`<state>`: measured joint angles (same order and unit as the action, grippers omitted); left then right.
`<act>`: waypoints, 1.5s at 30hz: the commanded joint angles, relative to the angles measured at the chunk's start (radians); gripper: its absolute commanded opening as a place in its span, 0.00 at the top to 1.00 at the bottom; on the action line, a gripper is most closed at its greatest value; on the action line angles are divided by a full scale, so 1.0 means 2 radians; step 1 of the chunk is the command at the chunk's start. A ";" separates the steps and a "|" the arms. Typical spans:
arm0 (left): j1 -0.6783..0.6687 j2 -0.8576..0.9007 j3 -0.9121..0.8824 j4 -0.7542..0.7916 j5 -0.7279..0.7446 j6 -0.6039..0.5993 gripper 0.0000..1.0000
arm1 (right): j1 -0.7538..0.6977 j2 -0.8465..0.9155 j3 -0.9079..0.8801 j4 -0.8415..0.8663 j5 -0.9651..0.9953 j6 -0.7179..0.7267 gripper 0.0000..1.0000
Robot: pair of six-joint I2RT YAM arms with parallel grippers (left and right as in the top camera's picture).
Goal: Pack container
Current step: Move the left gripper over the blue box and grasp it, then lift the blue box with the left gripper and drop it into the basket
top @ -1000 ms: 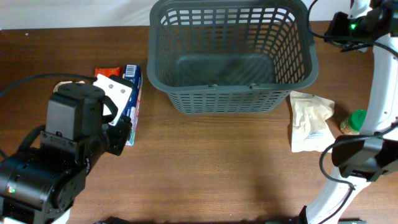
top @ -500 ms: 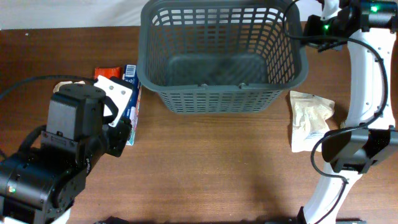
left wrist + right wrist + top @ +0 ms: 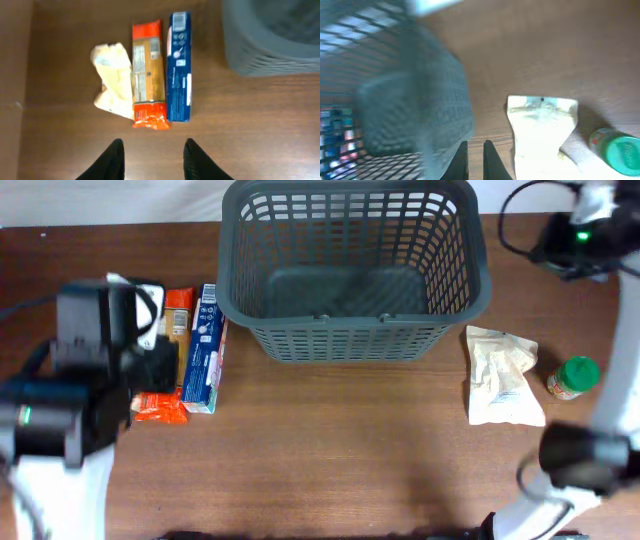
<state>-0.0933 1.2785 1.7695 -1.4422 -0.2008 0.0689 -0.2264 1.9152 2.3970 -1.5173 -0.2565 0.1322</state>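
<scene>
We read the left tool (image 3: 153, 143), wide and empty over the orange packet (image 3: 148, 75), as lined up to grasp it for the container (image 3: 350, 340); the right tool (image 3: 475, 145) hovers narrow, empty

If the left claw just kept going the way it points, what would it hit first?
Most likely the orange packet, which lies straight ahead of the open left gripper, between a pale bag and a blue box. Depth is unclear, so it might meet the table first.
</scene>
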 commanded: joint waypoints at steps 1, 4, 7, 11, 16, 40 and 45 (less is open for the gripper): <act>0.036 0.072 0.002 0.001 0.074 0.031 0.64 | 0.004 -0.106 0.005 -0.004 -0.010 0.002 0.96; 0.050 0.139 0.002 0.003 0.079 0.053 0.58 | 0.004 -0.167 0.005 -0.004 -0.005 0.002 0.86; 0.064 0.196 0.002 0.008 0.114 0.079 0.53 | 0.004 -0.210 0.005 -0.006 0.015 0.002 0.39; 0.081 0.287 0.002 0.021 0.156 0.120 0.46 | 0.004 -0.256 0.005 -0.007 0.016 0.002 0.01; 0.087 0.367 0.002 0.050 0.155 0.120 0.40 | 0.005 -0.284 0.005 -0.007 0.016 0.002 0.01; 0.087 0.476 0.001 0.135 0.155 0.120 0.56 | 0.004 -0.206 0.005 -0.007 0.016 0.002 0.01; 0.087 0.477 0.002 0.121 0.155 0.120 0.98 | 0.005 -0.175 0.005 -0.007 0.016 0.002 0.01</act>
<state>0.0753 2.2108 1.7695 -1.1805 0.0978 0.2989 -0.2211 1.5345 2.4050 -1.5337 -0.2333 0.1322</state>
